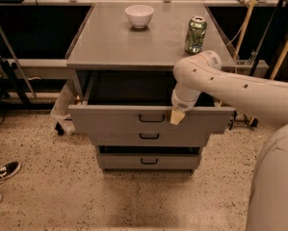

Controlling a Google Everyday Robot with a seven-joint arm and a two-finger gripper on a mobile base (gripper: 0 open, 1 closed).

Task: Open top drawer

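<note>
Top drawer (110,121) is standing open below the counter's (114,42) front edge, gripper (177,115) hanging at its lip, seemingly for pulling; grip width cannot be told.

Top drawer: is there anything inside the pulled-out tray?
No object shows in the visible part of the top drawer; its tray is dark. The rear lies under the tabletop, and the arm covers the right part. The gripper hangs at the front rim, right of the handle.

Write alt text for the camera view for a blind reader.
The wide grey top drawer of a grey cabinet stands pulled open, with the white arm's gripper at its front beside the black loop handle. A white bowl and green can stand on top.
</note>
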